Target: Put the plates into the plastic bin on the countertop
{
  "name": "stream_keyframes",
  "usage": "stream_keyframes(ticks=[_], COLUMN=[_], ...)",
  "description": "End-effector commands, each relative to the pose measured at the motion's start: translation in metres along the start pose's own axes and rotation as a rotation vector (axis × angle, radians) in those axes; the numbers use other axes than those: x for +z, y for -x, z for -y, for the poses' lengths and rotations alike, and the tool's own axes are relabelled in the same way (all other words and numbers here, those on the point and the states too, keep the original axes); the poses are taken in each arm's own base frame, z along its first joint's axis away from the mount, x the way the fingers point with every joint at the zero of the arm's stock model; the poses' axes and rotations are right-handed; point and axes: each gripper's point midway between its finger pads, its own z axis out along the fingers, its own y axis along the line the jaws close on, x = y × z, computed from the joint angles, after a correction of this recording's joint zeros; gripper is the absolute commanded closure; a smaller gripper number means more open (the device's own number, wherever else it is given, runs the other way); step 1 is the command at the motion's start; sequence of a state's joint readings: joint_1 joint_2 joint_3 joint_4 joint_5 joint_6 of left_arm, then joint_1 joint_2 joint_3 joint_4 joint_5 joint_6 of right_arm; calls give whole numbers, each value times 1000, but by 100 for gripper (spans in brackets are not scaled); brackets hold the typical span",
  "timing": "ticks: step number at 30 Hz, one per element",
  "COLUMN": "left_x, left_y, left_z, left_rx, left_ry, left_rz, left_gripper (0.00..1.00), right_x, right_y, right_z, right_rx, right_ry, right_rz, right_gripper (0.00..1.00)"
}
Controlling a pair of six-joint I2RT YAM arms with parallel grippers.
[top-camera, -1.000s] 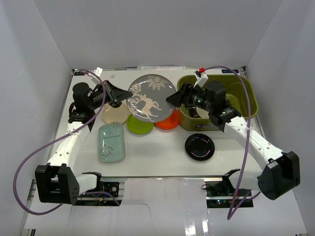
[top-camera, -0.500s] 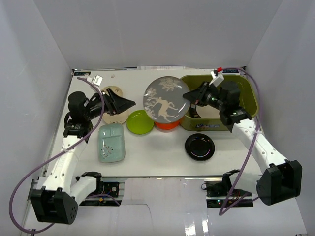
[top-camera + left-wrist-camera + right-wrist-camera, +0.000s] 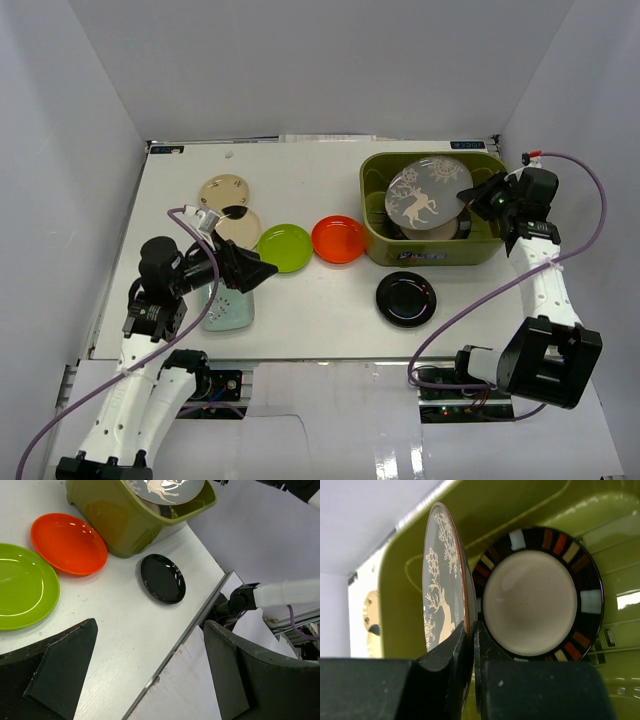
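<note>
One deer plate [image 3: 420,200] hangs tilted over the bin [image 3: 378,246], its rim clamped in your right gripper [image 3: 469,629]; your left gripper [image 3: 150,647] gapes empty.

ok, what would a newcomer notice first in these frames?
The grey deer-patterned round plate, pinched at its rim by the right gripper, tilts over the olive-green plastic bin, where a dark-rimmed cream plate already lies. A lime green plate, an orange-red plate and a glossy black plate sit on the white countertop near the open left gripper.
</note>
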State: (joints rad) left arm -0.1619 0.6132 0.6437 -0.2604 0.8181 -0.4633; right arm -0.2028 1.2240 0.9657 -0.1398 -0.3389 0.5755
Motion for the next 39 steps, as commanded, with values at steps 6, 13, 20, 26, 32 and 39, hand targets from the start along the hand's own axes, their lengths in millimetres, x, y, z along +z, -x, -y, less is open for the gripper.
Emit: stream_keyframes(ticks=[6,13,20,26,32,39], left_x=[3,3,3,3,-9,-39], left_y=[-34,-34,-34,-29,28,86], left_z=[-10,-10,-11,-20,-5,-36], left_rx=[2,5,3,-24,71,124], left_ry=[-5,-4,1,72,154,489], left_rz=[-41,-37,-36,-28,90,274], left_gripper=[2,2,2,2,2,2], right_x=[24,40,31,1,-32,-64], right_y=[7,-19,-6,35,-64,-260], right_z=[13,50,64,13,-111,-203], right_rx=[-72,-92,-197,-327,-342,-289], right_ry=[-16,-133,-324,-340,140,529], right_rz=[-20,-131,-102,51,-27,-296], right_gripper=[92,76,4,6,12,39])
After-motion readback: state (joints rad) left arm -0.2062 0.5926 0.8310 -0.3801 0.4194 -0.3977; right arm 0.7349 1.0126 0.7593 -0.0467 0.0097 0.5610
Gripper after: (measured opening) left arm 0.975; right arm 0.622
